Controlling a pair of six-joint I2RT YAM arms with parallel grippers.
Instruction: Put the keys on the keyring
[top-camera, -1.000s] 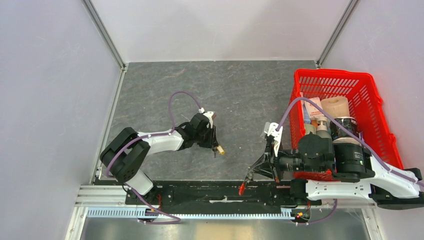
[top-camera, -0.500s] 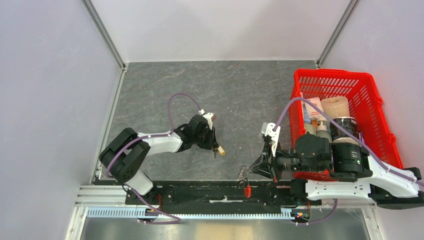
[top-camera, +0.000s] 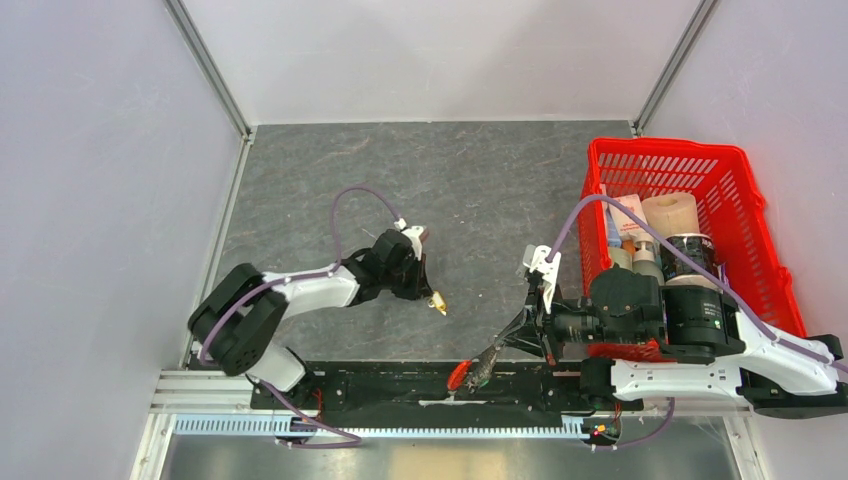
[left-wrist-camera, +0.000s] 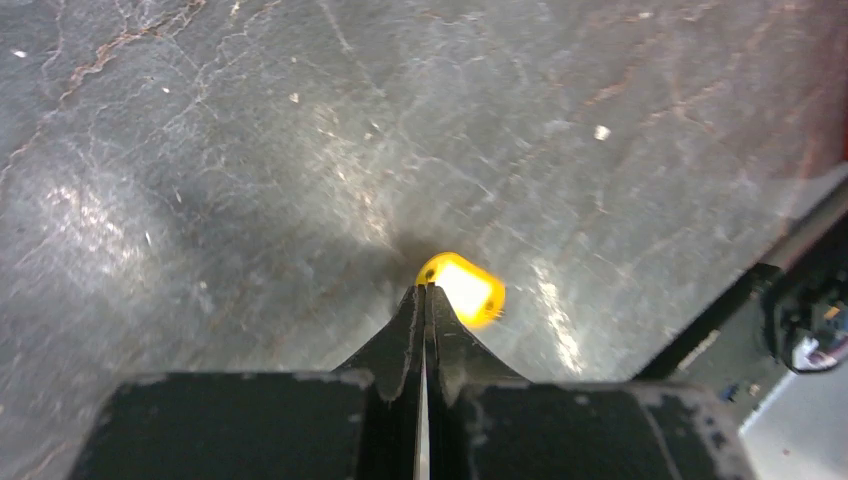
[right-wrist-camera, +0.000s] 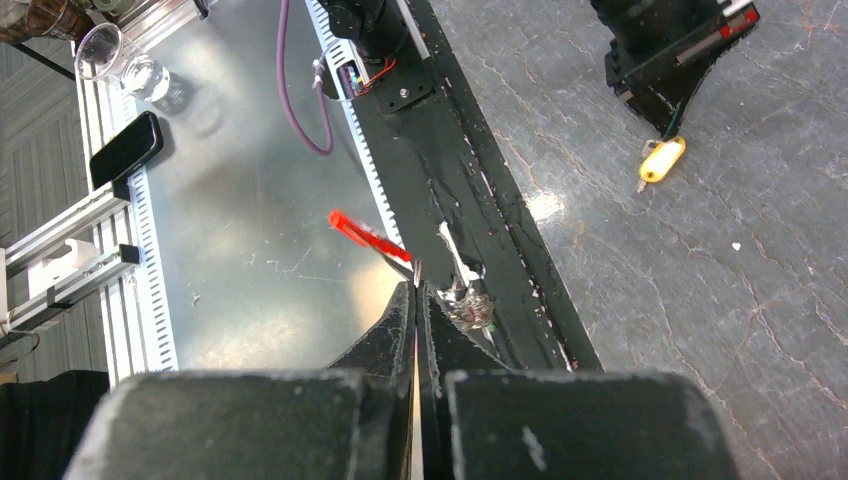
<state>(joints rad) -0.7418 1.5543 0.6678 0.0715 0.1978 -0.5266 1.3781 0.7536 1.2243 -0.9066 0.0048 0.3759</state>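
Note:
A key with a yellow tag (top-camera: 438, 303) lies on the grey table just left of centre. My left gripper (top-camera: 429, 293) is shut at it. In the left wrist view the closed fingertips (left-wrist-camera: 411, 305) pinch the holed end of the yellow tag (left-wrist-camera: 466, 289), which pokes out to the right. My right gripper (top-camera: 499, 350) is shut on the keyring over the near rail. Its red fob (top-camera: 458, 375) sticks out to the left. The right wrist view shows the fob (right-wrist-camera: 362, 234) edge-on and a tangle of metal ring and chain (right-wrist-camera: 468, 308) beside the closed right gripper (right-wrist-camera: 417, 287).
A red basket (top-camera: 745, 185) full of bottles and a roll stands at the right. The black base rail (top-camera: 380, 385) runs along the near edge. Off the table, the right wrist view shows a phone (right-wrist-camera: 124, 148) and a glass (right-wrist-camera: 118, 63).
My left gripper has closed at the yellow tag, which shifted slightly. The keyring in my right gripper has swung, and its red fob now points further left.

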